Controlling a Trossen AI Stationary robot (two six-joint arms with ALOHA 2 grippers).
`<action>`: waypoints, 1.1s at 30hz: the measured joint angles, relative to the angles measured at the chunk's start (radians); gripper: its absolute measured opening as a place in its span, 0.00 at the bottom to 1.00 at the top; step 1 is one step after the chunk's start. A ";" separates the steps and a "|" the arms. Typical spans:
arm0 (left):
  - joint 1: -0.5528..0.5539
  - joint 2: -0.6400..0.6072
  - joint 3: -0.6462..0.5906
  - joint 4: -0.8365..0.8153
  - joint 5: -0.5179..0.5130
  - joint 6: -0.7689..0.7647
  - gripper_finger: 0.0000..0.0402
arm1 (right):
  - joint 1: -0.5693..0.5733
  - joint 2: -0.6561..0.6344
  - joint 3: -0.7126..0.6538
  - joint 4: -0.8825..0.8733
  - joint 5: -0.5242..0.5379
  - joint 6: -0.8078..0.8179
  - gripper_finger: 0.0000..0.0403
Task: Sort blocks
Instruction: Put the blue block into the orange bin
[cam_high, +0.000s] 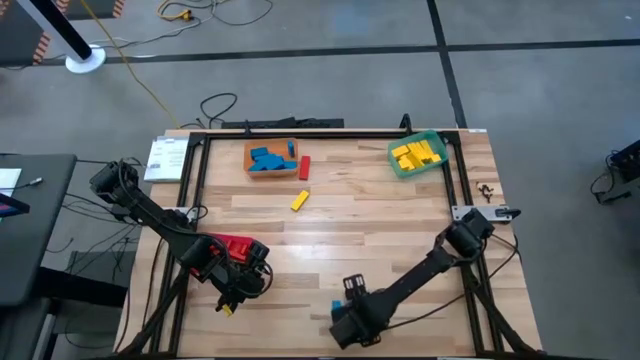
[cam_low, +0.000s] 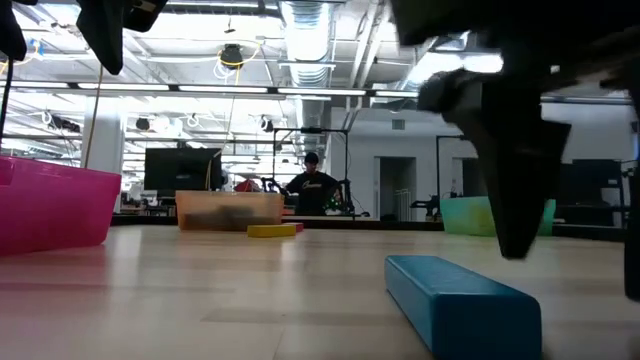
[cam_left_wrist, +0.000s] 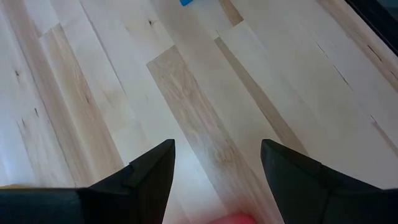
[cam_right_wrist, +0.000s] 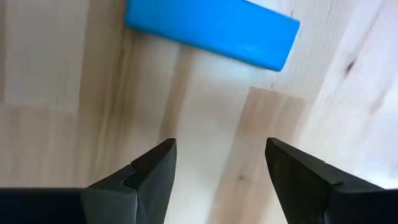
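A blue block (cam_right_wrist: 211, 28) lies flat on the table just ahead of my right gripper (cam_right_wrist: 217, 162), which is open above bare wood near the near edge (cam_high: 350, 312). The low view shows the same blue block (cam_low: 460, 300) close up, with the right gripper's dark fingers (cam_low: 510, 150) hanging behind it. My left gripper (cam_left_wrist: 217, 165) is open over bare wood at the near left, beside the red bin (cam_high: 237, 245). A yellow block (cam_high: 300, 201) and a red block (cam_high: 305, 167) lie loose near the orange bin. Blue blocks fill the orange bin (cam_high: 270, 158) and yellow blocks the green bin (cam_high: 418, 155).
The orange bin and the green bin stand along the far edge, and the red bin sits at the near left under the left arm. A black frame (cam_high: 195, 190) runs around the table. Bare wood lies between the two grippers. A person (cam_low: 312, 185) stands far behind the table.
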 joint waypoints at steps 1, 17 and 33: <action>0.000 0.000 0.000 0.000 0.000 0.000 0.58 | 0.006 0.000 0.005 -0.007 0.018 -0.038 0.66; 0.000 0.000 0.000 0.000 0.000 -0.014 0.58 | -0.042 -0.001 0.058 0.175 0.069 -0.594 0.66; 0.002 0.000 0.000 0.000 -0.001 -0.037 0.58 | -0.054 -0.001 0.051 0.240 -0.120 -0.908 0.66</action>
